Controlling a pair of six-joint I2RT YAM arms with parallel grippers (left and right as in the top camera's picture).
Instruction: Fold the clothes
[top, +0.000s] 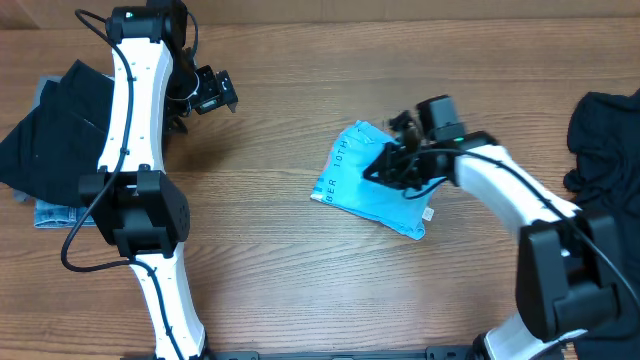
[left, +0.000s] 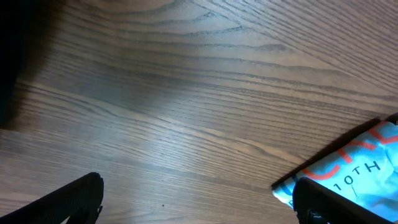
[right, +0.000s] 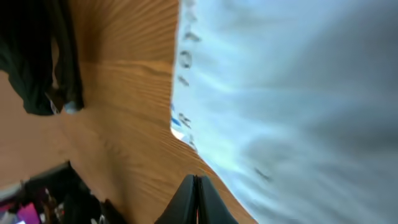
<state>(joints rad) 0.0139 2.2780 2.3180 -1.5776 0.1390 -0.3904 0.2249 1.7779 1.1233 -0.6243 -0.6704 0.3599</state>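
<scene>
Lying folded on the tabletop (top: 270, 250), the light blue T-shirt (top: 355, 195) has the right end effector (top: 378, 168) over it. Only its wrist view shows the fingers (right: 185, 202) pinched together. The left end effector (top: 212, 93) hangs spread wide over bare wood.

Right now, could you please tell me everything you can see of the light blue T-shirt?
The light blue T-shirt is soft cloth, folded into a compact bundle lying flat and askew near the middle of the wooden table. Dark lettering, partly reading 10TH, runs along its left edge; a small white tag shows at its lower right corner. The shut right gripper is over its upper part; contact is unclear.
</scene>
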